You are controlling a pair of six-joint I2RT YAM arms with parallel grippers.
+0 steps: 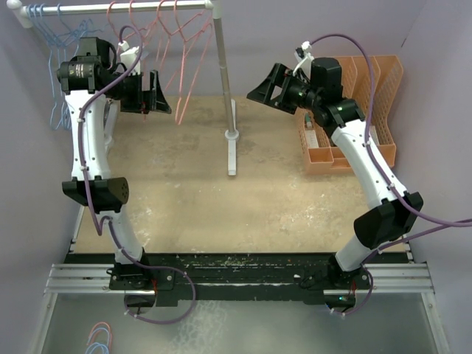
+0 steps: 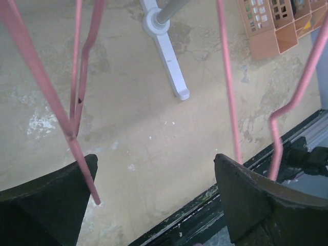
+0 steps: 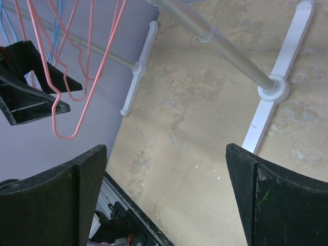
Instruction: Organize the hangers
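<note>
Hook tops of the pink hangers (image 2: 49, 97) are not resolved in any view. The overhead view shows them hanging from the right half of the white rack's (image 1: 221, 74) top pole. The light blue hangers (image 1: 53, 51) hang at the pole's left end, partly masked by the left arm's wrist. At the bottom left corner of the overhead view, pink and blue wire loops (image 1: 99, 341) are cut off by the frame edge. Their shape cannot be confirmed.

Left gripper (image 2: 154, 202): jaws set wide apart, nothing clamped. Several pink wires hang in and around the gap. One wire crosses the inner edge of the left-hand finger (image 2: 48, 205); contact there cannot be told. The arm stands raised with the elbow low and the wrist tilted downward, and the fingers point right, into the pink group.

Right gripper (image 3: 166, 197): jaws spread, nothing between them, only the tan table (image 3: 205, 128) below. This arm is raised, reaching left towards the rack's upright post. It is well apart from the hangers, with the orange file holder (image 1: 369, 96) behind its forearm.
</note>
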